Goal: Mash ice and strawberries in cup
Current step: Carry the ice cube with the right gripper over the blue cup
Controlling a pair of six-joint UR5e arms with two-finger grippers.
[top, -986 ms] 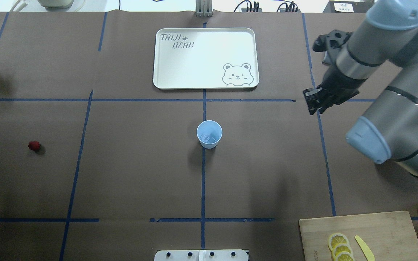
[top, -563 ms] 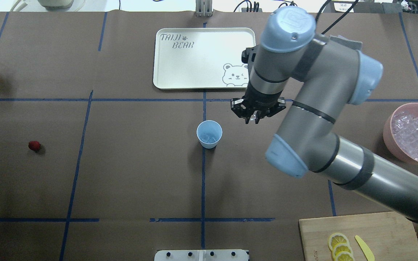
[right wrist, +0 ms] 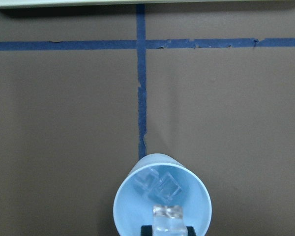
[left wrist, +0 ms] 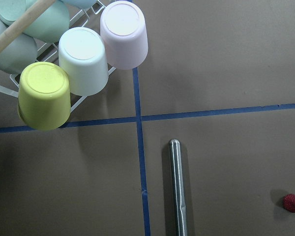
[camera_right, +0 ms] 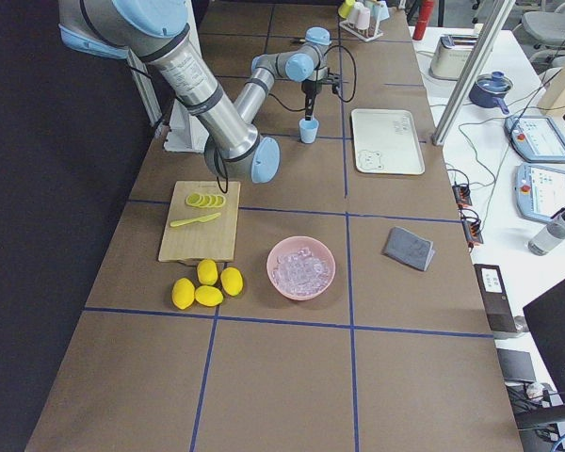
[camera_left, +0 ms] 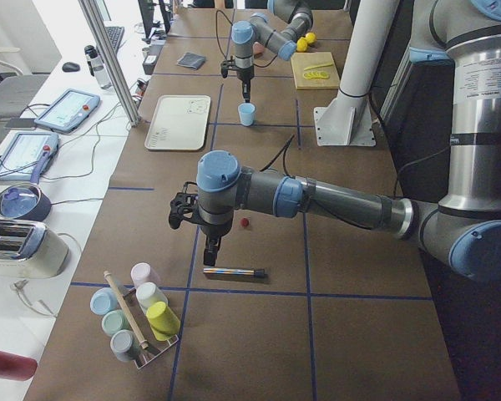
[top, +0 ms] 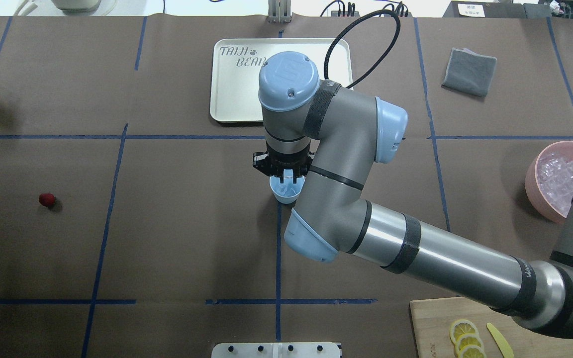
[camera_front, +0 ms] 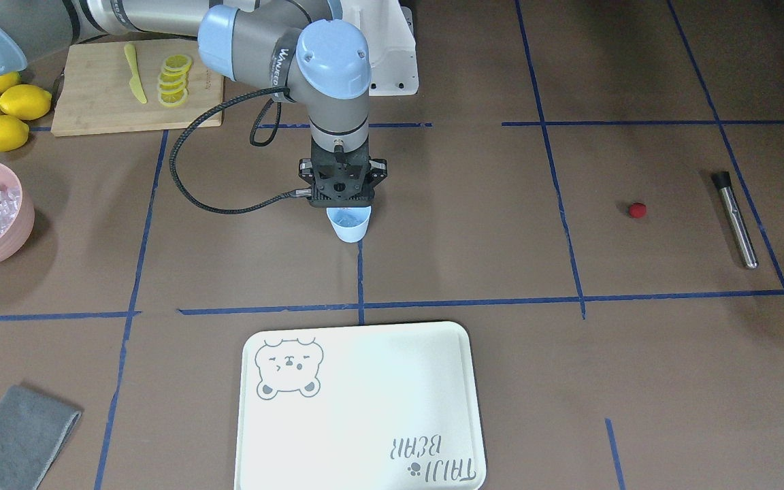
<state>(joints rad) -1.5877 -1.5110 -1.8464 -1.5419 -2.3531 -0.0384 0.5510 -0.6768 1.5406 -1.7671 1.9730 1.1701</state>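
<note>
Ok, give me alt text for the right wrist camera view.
Looking straight down into a pale blue cup at the bottom centre, holding two ice cubes, with a third cube pinched in the right gripper just over its mouth. Beyond it, blue tape lines cross on the brown table.

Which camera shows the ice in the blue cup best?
The right wrist view: it looks straight into the cup, showing two ice cubes at the bottom and a third cube in the right hand. The overhead view gives a glimpse past the hand; the front view, a faint glint; the side views, nothing.
</note>
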